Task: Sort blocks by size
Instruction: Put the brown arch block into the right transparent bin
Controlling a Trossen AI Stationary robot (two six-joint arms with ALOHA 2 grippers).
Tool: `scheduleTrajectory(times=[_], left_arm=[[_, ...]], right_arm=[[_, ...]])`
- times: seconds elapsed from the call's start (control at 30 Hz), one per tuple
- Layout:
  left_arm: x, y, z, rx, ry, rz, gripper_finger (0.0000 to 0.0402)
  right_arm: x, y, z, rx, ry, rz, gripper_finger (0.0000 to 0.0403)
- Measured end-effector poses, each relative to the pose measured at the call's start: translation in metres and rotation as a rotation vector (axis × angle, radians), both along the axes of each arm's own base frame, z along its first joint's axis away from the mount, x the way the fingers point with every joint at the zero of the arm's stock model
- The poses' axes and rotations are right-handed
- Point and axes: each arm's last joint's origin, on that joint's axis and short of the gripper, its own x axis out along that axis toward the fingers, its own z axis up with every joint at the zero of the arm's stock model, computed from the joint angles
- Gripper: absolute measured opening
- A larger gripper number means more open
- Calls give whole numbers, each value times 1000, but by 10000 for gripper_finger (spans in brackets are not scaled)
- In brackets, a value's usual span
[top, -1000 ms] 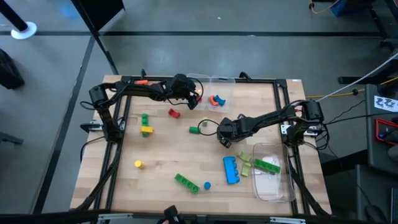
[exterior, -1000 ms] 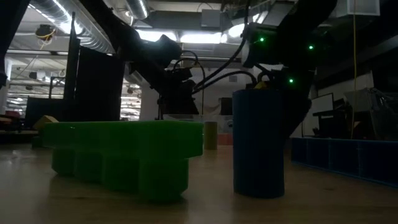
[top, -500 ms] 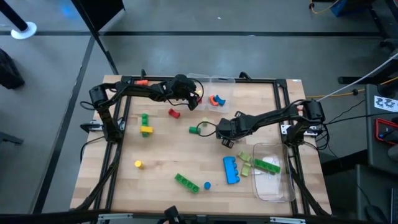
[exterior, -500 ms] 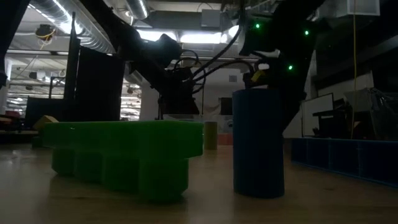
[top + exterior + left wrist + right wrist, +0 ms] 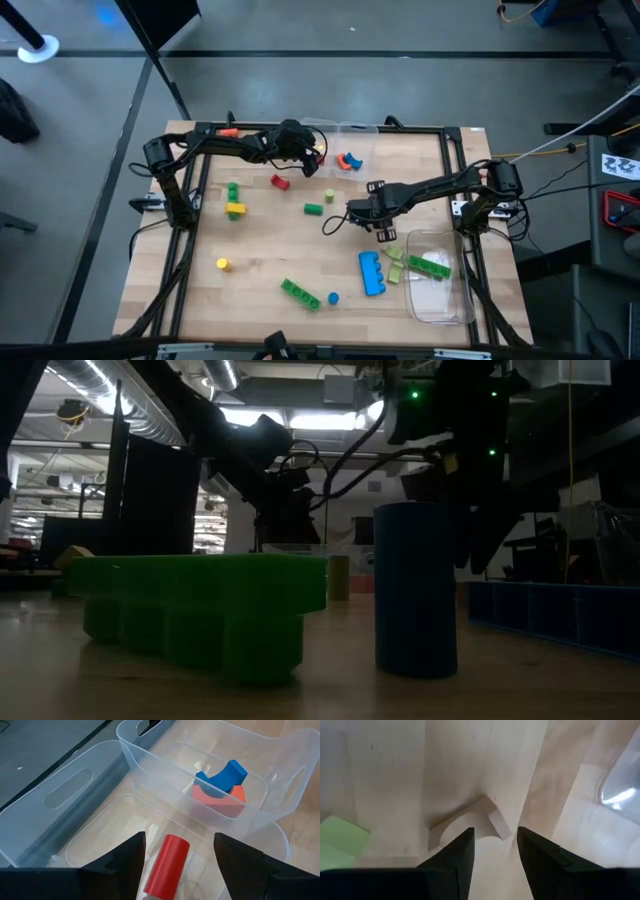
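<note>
Hovering over the clear plastic tub, left gripper jaws spread, smooth red cylinder lying below them; blue arch on a red block in the next tub. Right gripper parted, empty, above a pale arch block on the wood-grain worktop. Studded blue brick and green brick lie loose.

Robot, 2 arms: dark/black jointed links, black cables looped alongside. Left arm: orange block loose on table behind it. Right arm: white patch at base; green indicator lights in low view. Wrist-view fingers: matte black, angular.
</note>
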Motion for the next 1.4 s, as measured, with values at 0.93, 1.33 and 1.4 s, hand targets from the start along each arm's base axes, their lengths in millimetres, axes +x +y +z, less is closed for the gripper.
scheduleTrajectory(times=[0.93, 1.33, 1.4], left_arm=[[0, 0, 0, 5, 3, -5, 221], [0, 0, 0, 5, 3, -5, 221], [0, 0, 0, 5, 3, -5, 221]], right_arm=[[3, -35, -12, 123, -19, 6, 149], [5, -35, -12, 107, -37, 7, 106], [5, -35, -12, 107, -37, 7, 93]])
